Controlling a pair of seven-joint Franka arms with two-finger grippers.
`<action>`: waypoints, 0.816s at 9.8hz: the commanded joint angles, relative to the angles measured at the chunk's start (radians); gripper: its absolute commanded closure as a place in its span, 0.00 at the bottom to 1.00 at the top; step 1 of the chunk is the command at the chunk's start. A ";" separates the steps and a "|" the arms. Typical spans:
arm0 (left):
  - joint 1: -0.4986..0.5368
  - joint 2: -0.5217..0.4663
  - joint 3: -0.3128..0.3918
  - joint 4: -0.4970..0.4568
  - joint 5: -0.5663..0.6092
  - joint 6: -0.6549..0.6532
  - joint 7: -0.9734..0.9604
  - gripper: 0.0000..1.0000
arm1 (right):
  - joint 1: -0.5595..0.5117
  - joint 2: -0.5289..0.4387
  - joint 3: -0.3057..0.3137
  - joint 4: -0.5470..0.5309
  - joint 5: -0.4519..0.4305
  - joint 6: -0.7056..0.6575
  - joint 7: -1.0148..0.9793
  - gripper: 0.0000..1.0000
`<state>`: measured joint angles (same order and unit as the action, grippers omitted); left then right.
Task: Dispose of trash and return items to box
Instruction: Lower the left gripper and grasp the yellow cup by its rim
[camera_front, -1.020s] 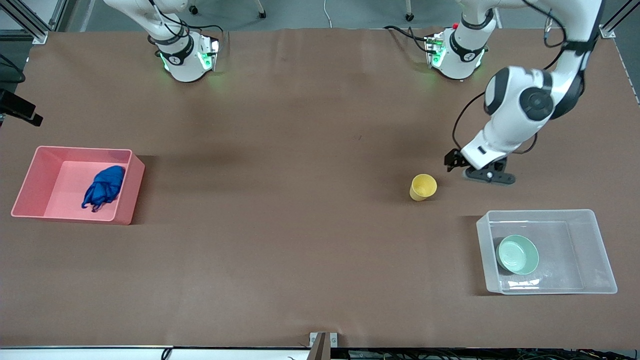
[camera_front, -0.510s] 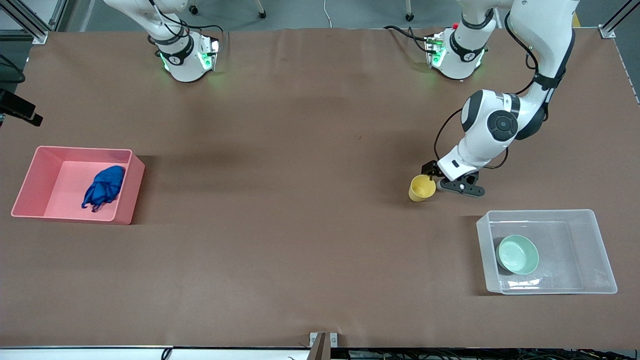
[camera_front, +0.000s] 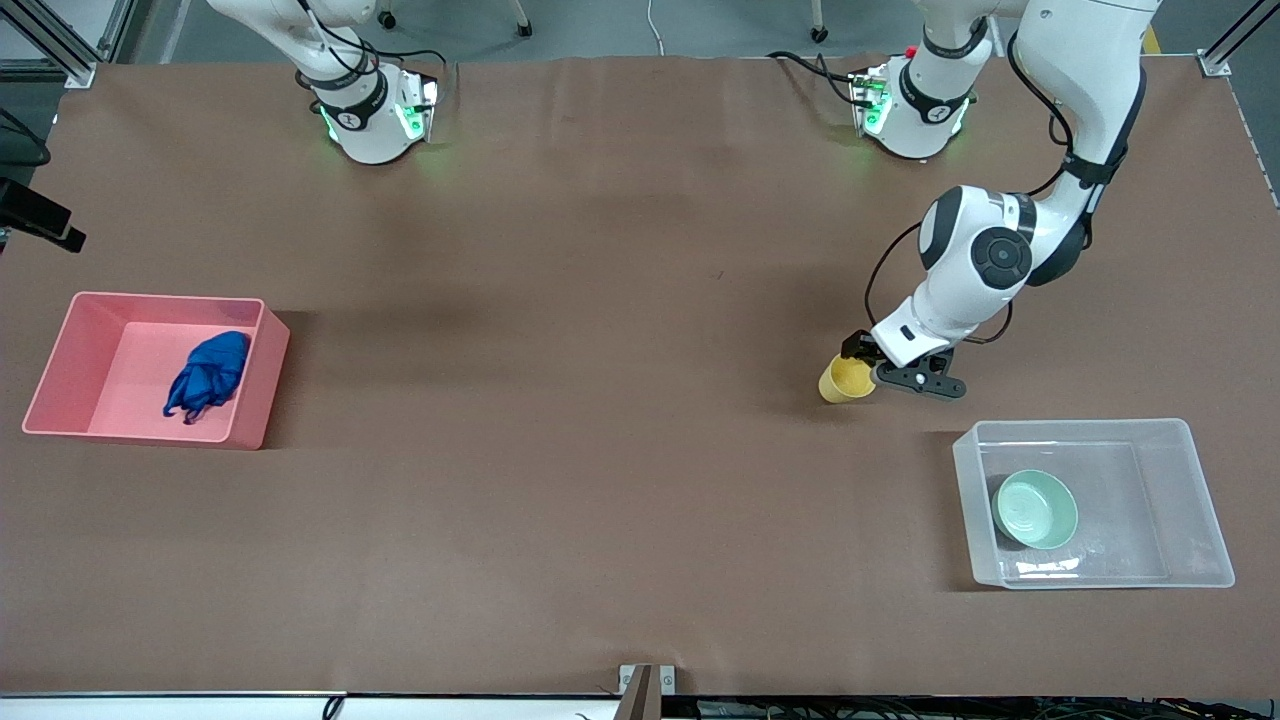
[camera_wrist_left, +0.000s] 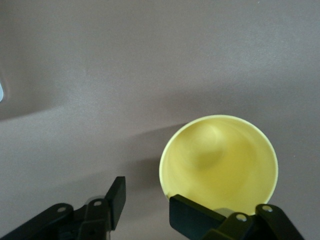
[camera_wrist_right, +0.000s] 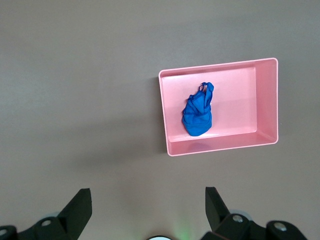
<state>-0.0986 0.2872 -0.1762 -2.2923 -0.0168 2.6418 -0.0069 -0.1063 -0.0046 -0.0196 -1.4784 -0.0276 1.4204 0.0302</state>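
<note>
We see the left claw (camera_wrist_left: 145, 210) w/ fingers apart astride the yellow cup's (camera_front: 846, 379) rim. Right claw (camera_wrist_right: 147, 207) hangs apart, waiting above the bench (camera_front: 600, 480), pink bin (camera_wrist_right: 265, 107) below.

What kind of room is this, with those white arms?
Probably a robot test lab: two arms bolted to a brown-covered table, metal framing at its corners, and practice props, a yellow cup, pink bin, clear box.

text: none legible | labels: none legible | brands/numbers/signs: none legible
</note>
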 joint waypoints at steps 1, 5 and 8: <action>-0.001 0.012 -0.017 0.010 0.008 0.015 -0.019 0.42 | 0.000 -0.003 -0.002 0.000 0.006 -0.008 -0.006 0.00; -0.001 -0.013 -0.022 0.033 0.008 0.012 -0.041 0.42 | 0.000 -0.003 -0.002 -0.002 0.006 -0.014 -0.006 0.00; -0.004 -0.007 -0.023 0.056 0.008 0.004 -0.047 0.40 | 0.000 -0.003 -0.002 -0.002 0.006 -0.015 -0.006 0.00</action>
<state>-0.0988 0.2549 -0.1955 -2.2406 -0.0168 2.6448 -0.0299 -0.1063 -0.0045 -0.0196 -1.4784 -0.0276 1.4116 0.0302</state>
